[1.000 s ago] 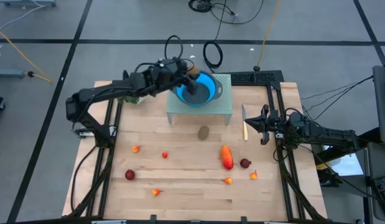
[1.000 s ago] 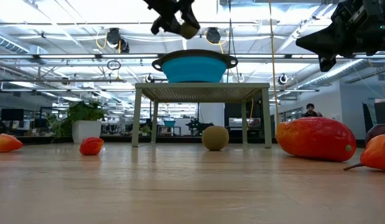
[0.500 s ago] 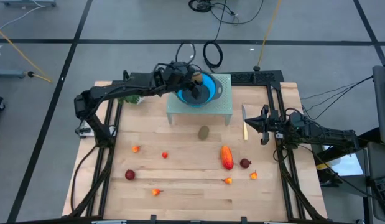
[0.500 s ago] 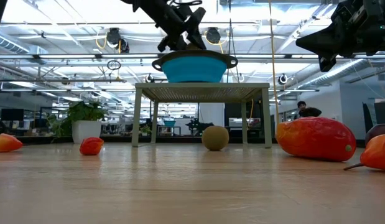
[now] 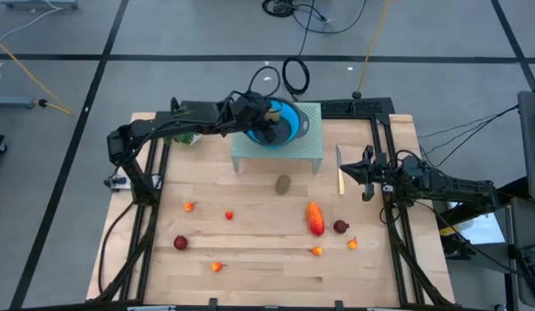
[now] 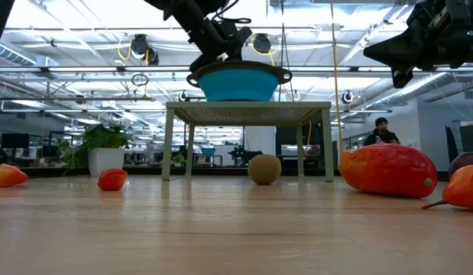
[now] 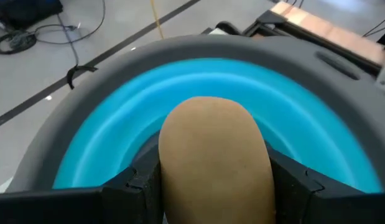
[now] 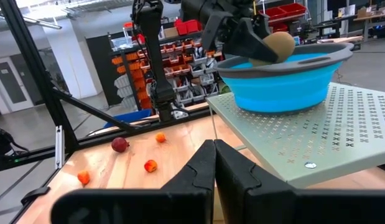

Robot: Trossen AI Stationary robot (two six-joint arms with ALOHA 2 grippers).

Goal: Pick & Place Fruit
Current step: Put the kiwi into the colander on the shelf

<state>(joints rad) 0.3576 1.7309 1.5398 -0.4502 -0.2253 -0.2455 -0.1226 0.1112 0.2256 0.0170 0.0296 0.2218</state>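
My left gripper (image 5: 269,114) reaches over the blue bowl (image 5: 283,126), which stands on a pale green perforated stand (image 5: 303,149), and is shut on a brown kiwi (image 7: 214,162). The right wrist view shows that kiwi (image 8: 276,45) at the bowl's rim. A second kiwi (image 5: 283,183), a long orange-red piece (image 5: 315,218), two dark red round ones (image 5: 340,226) (image 5: 180,243) and several tiny orange-red ones lie on the wooden table. My right gripper (image 5: 364,175) waits shut at the table's right edge. My left gripper pinches the kiwi by its two opposite sides (image 7: 170,171) between its two fingers (image 7: 139,183). The fingers come slanting down from the table's left. The kiwi is lifted over the bowl's hollow, at about rim height.
A slim yellow-handled knife (image 5: 340,175) lies right of the stand, close to my right gripper. A green leafy bunch (image 5: 182,136) sits at the far left under my left arm. The bare table middle lies in front of the stand.
My left gripper has come down toward the bowl and a little toward the table's right edge, tipping its fingers further down. The kiwi has gone with it, from well above the bowl to its rim.
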